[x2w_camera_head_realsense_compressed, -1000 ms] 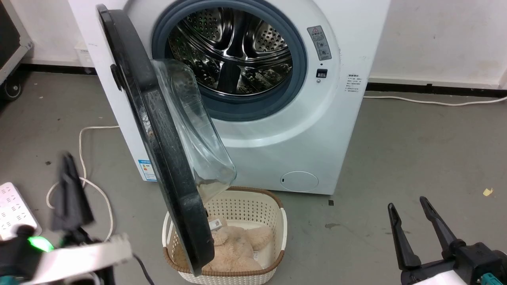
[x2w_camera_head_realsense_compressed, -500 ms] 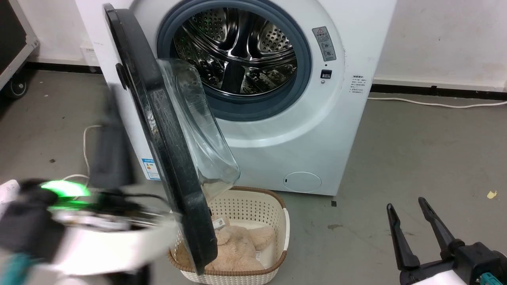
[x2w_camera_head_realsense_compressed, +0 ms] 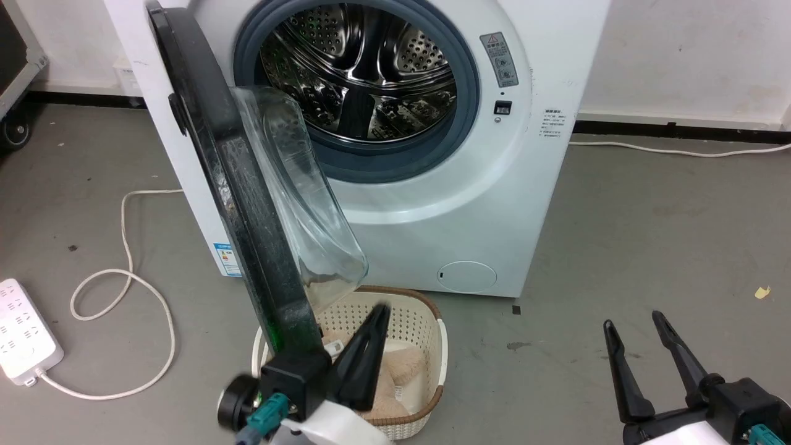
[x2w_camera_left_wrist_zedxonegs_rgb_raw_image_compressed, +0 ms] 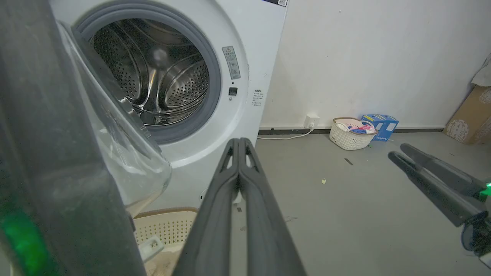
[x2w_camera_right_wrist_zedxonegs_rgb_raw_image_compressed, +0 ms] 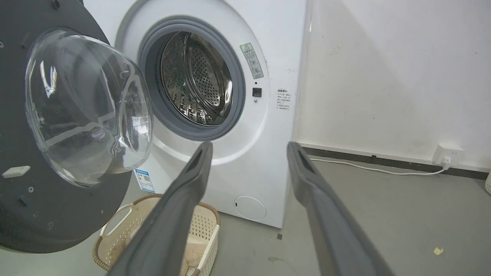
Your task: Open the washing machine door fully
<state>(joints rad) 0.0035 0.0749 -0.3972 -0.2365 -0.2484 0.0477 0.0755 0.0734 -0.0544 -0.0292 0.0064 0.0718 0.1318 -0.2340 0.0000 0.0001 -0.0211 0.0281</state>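
— Door?
— I see the washing machine door upright, edge-on at the washer's left, clear bowl facing right, rim black.
— Claws?
— My left gripper is pinched together, perhaps touching its rim; right gripper spread.

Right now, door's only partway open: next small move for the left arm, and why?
Probably sweep the left gripper leftward so its shut fingers press the inner face of the large round glossy black washing machine door with clear glass bowl, pushing it wider. The door juts out from the washer, and the gripper sits beside its lower inner edge.
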